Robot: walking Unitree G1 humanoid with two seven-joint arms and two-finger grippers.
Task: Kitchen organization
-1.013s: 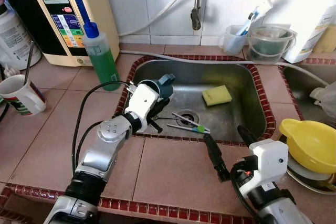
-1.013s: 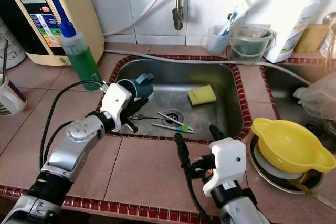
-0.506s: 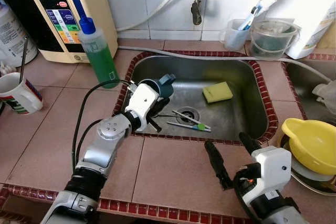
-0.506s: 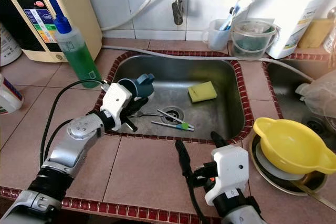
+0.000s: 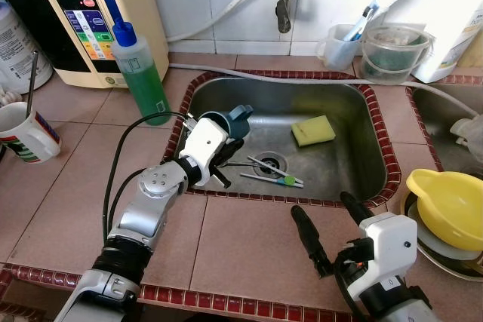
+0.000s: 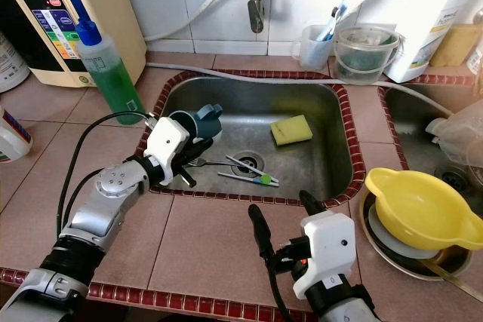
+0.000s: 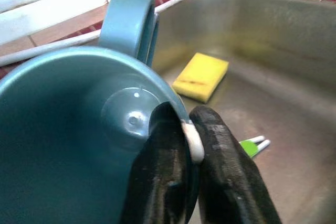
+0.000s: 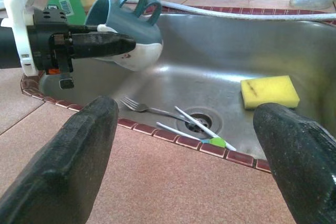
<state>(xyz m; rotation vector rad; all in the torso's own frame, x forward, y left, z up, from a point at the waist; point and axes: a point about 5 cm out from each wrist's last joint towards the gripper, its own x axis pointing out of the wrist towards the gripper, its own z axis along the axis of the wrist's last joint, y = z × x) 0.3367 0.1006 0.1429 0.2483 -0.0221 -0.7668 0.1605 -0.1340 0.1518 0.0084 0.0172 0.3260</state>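
Tiled countertop (image 5: 249, 239) with red trim surrounds a stainless sink (image 5: 355, 122); a cream water-ioniser unit (image 5: 90, 13) stands at the back left, with a green dish-soap bottle (image 5: 141, 77) just in front of it; a white striped mug (image 5: 26, 133) sits near the far left edge; a yellow bowl (image 5: 447, 205) rests on a plate at the right, beside a second basin.

Left gripper (image 7: 189, 145) is closed on the rim of a teal mug (image 5: 226, 122), one finger inside the wall and one outside, as the left wrist view shows; the mug is held tilted, handle upward, above the sink's left edge and clear of the sink floor.

Right gripper (image 5: 326, 220) hovers over the front counter tile, near the sink's front rim; fingers are spread wide and hold nothing.

On the sink floor: a yellow sponge (image 5: 312, 130) toward the back right; a fork (image 8: 149, 109) just left of the drain; a green-ended utensil, possibly a toothbrush, with a second thin white stick beside it (image 5: 272, 179), lying across the drain.

Progress, as judged: early; one item is lifted out but not yet set down; fork, sticks and sponge remain in the sink; destination for the mug is not evident.
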